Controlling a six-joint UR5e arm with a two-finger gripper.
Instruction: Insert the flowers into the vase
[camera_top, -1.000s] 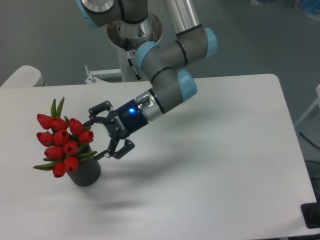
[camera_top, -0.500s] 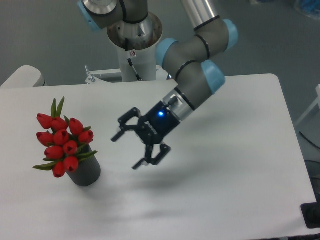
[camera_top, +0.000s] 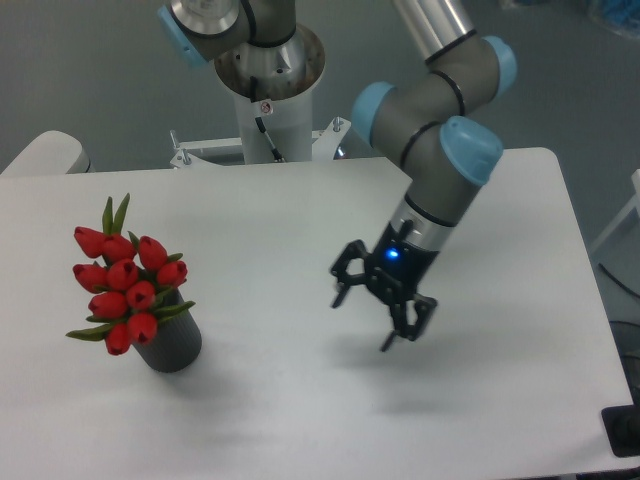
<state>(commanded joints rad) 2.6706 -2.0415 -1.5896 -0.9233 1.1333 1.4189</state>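
The flowers (camera_top: 125, 285), a bunch of red tulip buds with green leaves, stand with their stems inside the vase (camera_top: 172, 345), a dark grey cylinder at the table's left front. They lean up and to the left of it. My gripper (camera_top: 364, 320) hovers over the middle of the table, well to the right of the vase, open with nothing between its fingers.
The white table (camera_top: 300, 220) has its right edge near x 600 and its front edge at the bottom. The arm's base column (camera_top: 268, 100) stands behind the table's far edge. A black object (camera_top: 625, 430) sits off the front right corner.
My open gripper has swung away from the vase to the right, across the table, and now points more downward. The flowers and vase have stayed in place.
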